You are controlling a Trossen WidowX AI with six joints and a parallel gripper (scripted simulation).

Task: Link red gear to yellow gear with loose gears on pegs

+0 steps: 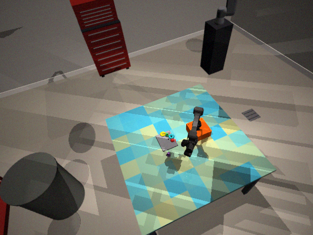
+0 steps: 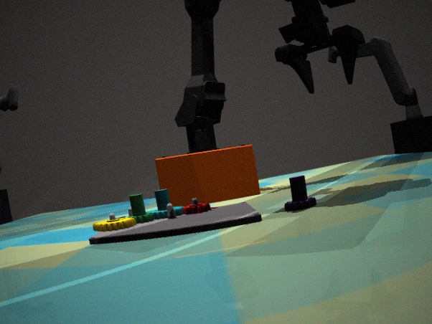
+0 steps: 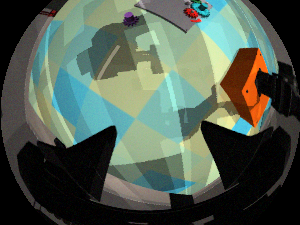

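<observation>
The grey board (image 1: 166,144) (image 2: 229,222) (image 3: 167,12) lies on the table. On it are the yellow gear (image 1: 164,133) (image 2: 114,224) and the red gear (image 1: 172,140) (image 2: 196,208) (image 3: 190,12). Between them sit a green gear (image 1: 167,134) (image 2: 137,208) and a cyan gear (image 1: 171,136) (image 2: 162,204) (image 3: 201,9), low on the board, side by side in a row. Fine tooth contact is too small to tell. A purple gear (image 1: 168,154) (image 2: 298,195) (image 3: 130,19) lies flat on the table beside the board. My gripper (image 2: 331,89) (image 3: 159,128) is open and empty, high above the table, away from the board.
A bare peg (image 2: 170,211) stands on the board in front of the cyan gear; another peg (image 2: 130,211) shows behind the green gear. The orange base block (image 1: 198,130) (image 2: 212,175) (image 3: 247,86) of the arm stands behind the board.
</observation>
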